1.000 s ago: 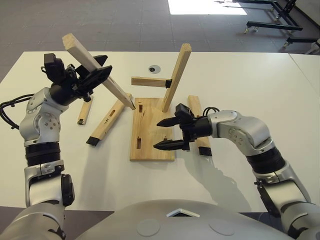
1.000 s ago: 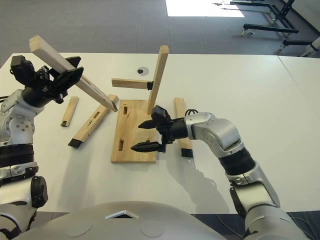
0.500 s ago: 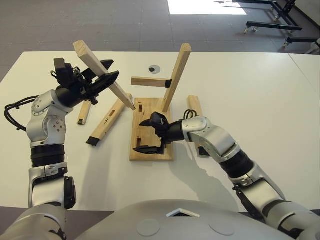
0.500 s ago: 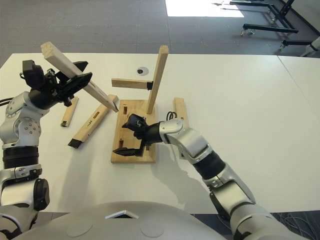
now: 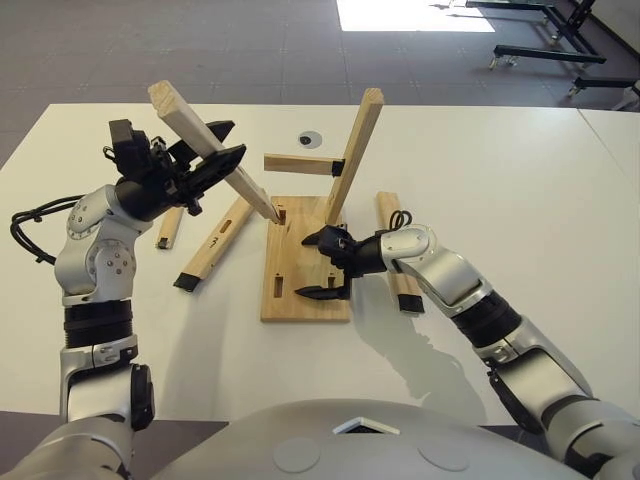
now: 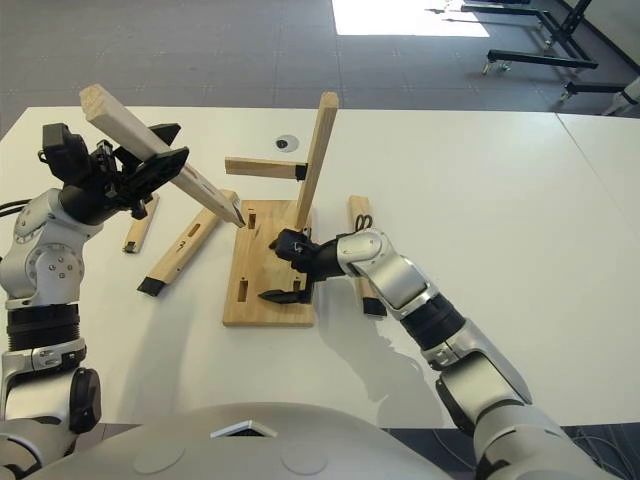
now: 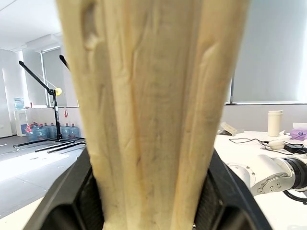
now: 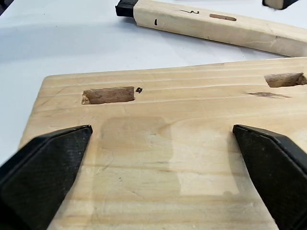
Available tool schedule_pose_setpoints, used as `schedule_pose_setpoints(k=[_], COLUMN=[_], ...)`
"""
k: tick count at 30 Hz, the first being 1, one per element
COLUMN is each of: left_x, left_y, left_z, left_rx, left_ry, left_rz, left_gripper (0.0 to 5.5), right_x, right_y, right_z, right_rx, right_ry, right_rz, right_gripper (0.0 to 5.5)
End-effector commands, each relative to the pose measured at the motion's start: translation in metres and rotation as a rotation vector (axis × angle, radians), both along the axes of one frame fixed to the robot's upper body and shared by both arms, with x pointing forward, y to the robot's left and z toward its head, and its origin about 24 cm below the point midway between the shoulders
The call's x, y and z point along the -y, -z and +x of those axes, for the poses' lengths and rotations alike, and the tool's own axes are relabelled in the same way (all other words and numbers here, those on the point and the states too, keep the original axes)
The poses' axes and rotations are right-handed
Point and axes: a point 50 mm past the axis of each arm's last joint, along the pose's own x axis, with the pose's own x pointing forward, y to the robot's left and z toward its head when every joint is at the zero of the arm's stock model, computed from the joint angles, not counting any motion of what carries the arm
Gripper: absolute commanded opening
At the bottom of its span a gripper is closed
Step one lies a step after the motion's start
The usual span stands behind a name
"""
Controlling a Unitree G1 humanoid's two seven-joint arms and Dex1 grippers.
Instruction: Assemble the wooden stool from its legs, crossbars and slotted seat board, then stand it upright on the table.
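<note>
While left pincer (image 5: 228,143) clamps a tilted leg (image 5: 180,108), right pincer (image 5: 308,265) gapes wide — over the seat board (image 5: 300,310).

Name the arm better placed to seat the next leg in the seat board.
Left. The left gripper is shut on a leg, tilted, its lower end near the far-left slot of the seat board. The right gripper hangs over the board with jaws open and empty.
</note>
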Motion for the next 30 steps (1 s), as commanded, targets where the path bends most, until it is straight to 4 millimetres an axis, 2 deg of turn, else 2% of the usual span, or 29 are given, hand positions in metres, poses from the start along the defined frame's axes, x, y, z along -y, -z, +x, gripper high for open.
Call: schedule_pose_setpoints(k=[1, 8, 11, 17, 24, 30], left_x=[0.007, 0.007, 0.005, -0.001, 0.0, -0.005], left_y=[-0.001, -0.001, 0.0, 0.002, 0.003, -0.001], left_z=[-0.003, -0.007, -0.009, -0.016, -0.018, -0.019], left_rx=[0.007, 0.003, -0.001, -0.012, -0.019, 0.003], left_ry=[0.012, 0.004, -0.003, -0.024, -0.028, -0.056], left_rz=[-0.002, -0.008, -0.006, -0.005, -0.005, 0.007], left_gripper=[2.02, 2.02, 2.02, 2.02, 2.02, 2.02], right_x=[0.014, 0.015, 0.024, 0.053, 0.046, 0.058], right_y=[0.023, 0.016, 0.014, 0.019, 0.014, 0.014], right_z=[-0.013, -0.016, -0.015, -0.006, -0.006, -0.006], right_rx=[-0.003, 0.088, 0.078, 0.117, 0.174, 0.135], right_ry=[0.001, -0.021, -0.018, -0.014, -0.041, -0.026], right_rz=[-0.137, -0.133, -0.148, -0.249, -0.228, -0.254], right_gripper=[5.4, 5.4, 5.4, 5.4, 5.4, 5.4])
